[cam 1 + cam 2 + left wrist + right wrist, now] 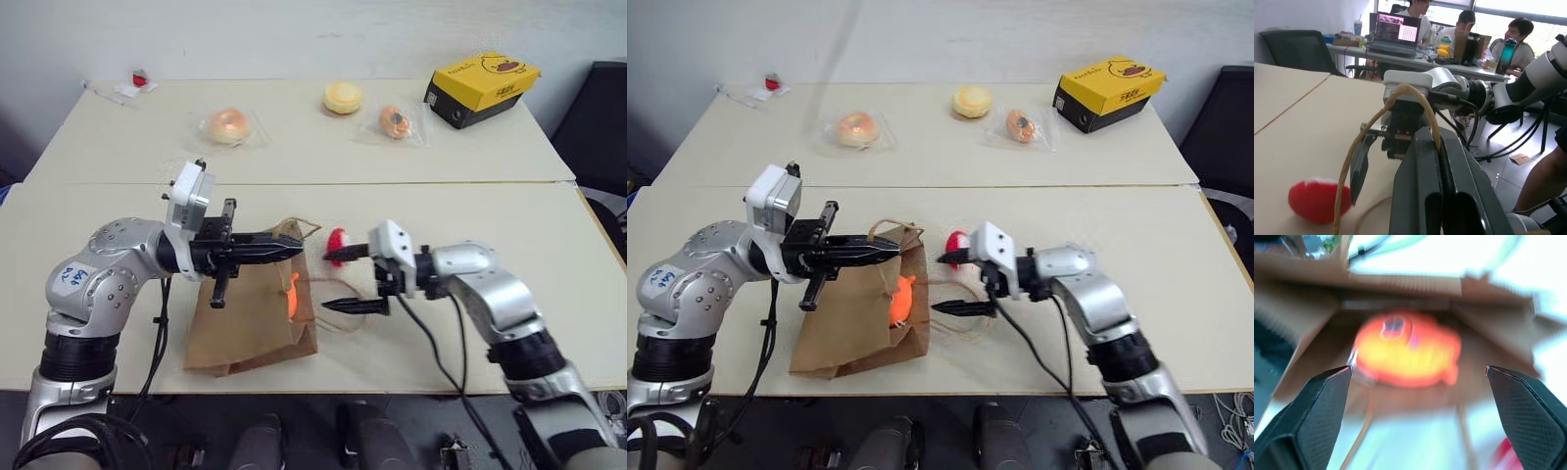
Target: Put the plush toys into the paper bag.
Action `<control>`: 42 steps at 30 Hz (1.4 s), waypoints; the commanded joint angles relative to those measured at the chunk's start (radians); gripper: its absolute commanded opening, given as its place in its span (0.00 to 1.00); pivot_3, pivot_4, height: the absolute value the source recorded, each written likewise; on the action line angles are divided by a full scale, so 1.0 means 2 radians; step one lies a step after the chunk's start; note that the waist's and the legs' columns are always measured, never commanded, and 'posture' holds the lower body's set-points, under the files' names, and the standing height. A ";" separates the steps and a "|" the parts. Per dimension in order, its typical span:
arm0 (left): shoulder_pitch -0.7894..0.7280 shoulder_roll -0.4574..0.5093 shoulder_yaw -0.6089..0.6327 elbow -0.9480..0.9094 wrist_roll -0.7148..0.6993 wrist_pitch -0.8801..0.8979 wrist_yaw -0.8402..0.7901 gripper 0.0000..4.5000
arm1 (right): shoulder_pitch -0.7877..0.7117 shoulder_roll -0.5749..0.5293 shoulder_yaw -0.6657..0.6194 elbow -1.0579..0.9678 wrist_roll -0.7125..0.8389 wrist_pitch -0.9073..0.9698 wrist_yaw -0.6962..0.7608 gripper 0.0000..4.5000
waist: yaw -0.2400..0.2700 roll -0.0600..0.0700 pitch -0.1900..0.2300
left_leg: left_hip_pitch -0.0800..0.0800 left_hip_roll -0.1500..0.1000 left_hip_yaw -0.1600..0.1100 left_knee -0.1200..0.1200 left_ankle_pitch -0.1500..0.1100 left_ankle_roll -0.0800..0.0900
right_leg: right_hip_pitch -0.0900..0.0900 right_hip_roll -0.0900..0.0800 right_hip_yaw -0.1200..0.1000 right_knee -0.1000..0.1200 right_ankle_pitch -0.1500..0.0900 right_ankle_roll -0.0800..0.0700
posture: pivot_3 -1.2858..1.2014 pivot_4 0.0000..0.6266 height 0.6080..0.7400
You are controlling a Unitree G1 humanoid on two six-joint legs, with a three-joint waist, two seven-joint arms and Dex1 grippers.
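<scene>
Right wrist view showed the orange plush toy (1406, 348) inside the paper bag (257, 318), ahead of the right gripper (335, 280), jaws released. Left gripper (294, 246) jaws clenched, apparently on the bag's handle (1386, 147). Red plush toy (338, 241) lay beside the right jaws.

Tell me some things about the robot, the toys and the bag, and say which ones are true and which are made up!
1. The orange plush toy sits in the mouth of the paper bag. True.
2. The red plush toy is in the bag too. False: it lies on the table beside the bag.
3. The right gripper is open and holds nothing. True.
4. The left gripper is wide open. False: it is shut on the bag's string handle.
5. The yellow box stands next to the bag. False: it stands on the far table.
</scene>
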 commanded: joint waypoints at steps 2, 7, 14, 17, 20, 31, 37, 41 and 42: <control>0.003 0.006 0.014 -0.025 -0.010 -0.002 0.005 0.00 | 0.030 -0.033 -0.067 -0.029 0.046 0.030 -0.006 0.99 | 0.000 0.000 0.000 | 0.000 0.000 0.000 0.000 0.000 0.000 | 0.000 0.000 0.000 0.000 0.000 0.000 | 0.52 0.24 1.00; 0.005 0.004 0.010 -0.023 -0.007 -0.005 0.008 0.00 | 0.051 -0.031 -0.074 -0.011 0.028 -0.004 -0.021 0.99 | -0.001 0.000 0.000 | 0.000 0.000 0.000 0.000 0.000 0.000 | 0.000 0.000 0.000 0.000 0.000 0.000 | 0.52 0.24 1.00; 0.006 0.012 0.015 -0.022 -0.009 -0.002 0.004 0.00 | 0.012 -0.023 -0.070 0.059 -0.027 -0.058 -0.069 0.99 | 0.000 0.000 0.000 | 0.000 0.000 0.001 0.000 0.000 0.000 | 0.000 0.000 0.001 0.000 0.000 0.000 | 0.52 0.24 1.00; 0.010 0.011 0.015 -0.024 -0.009 -0.004 0.005 0.00 | -0.017 0.004 -0.050 0.091 -0.052 -0.060 -0.100 0.99 | 0.000 0.000 0.000 | 0.000 0.000 0.001 0.000 0.000 0.000 | 0.000 0.000 0.001 0.000 0.000 0.000 | 0.52 0.24 1.00; 0.006 0.008 0.010 -0.023 -0.007 -0.005 0.007 0.00 | -0.043 0.025 -0.024 0.126 -0.083 -0.050 -0.120 0.99 | -0.002 0.000 0.000 | 0.000 0.000 0.001 0.000 0.000 0.000 | -0.001 0.000 0.001 0.001 0.000 0.000 | 0.52 0.24 1.00; -0.019 0.004 -0.006 -0.002 0.002 -0.012 -0.013 0.00 | -0.055 0.023 -0.010 0.130 -0.065 -0.007 -0.061 0.56 | -0.001 0.000 0.000 | -0.001 0.000 0.001 0.000 0.000 0.000 | -0.001 0.000 0.001 0.002 0.000 0.000 | 0.52 0.24 1.00; -0.025 -0.001 -0.009 -0.006 -0.006 -0.010 -0.022 0.00 | -0.032 -0.010 -0.022 0.063 -0.036 -0.004 -0.026 0.20 | 0.000 0.000 0.000 | -0.001 0.000 0.001 0.000 0.000 0.000 | -0.001 0.000 0.001 0.002 0.000 0.000 | 0.52 0.24 1.00; -0.053 -0.013 -0.017 0.009 -0.012 -0.008 -0.033 0.00 | -0.016 -0.019 -0.046 0.008 -0.001 0.032 -0.028 0.14 | 0.000 0.000 0.000 | -0.001 0.000 0.001 0.000 0.000 0.000 | -0.001 0.000 0.001 0.002 0.000 0.000 | 0.52 0.24 1.00; -0.070 -0.020 -0.027 0.019 -0.006 -0.016 -0.043 0.00 | -0.011 -0.022 -0.055 -0.013 0.017 0.050 -0.027 0.14 | 0.000 0.000 0.000 | -0.001 0.000 0.001 0.000 0.000 0.000 | -0.001 0.000 0.001 0.002 0.000 0.000 | 0.52 0.24 1.00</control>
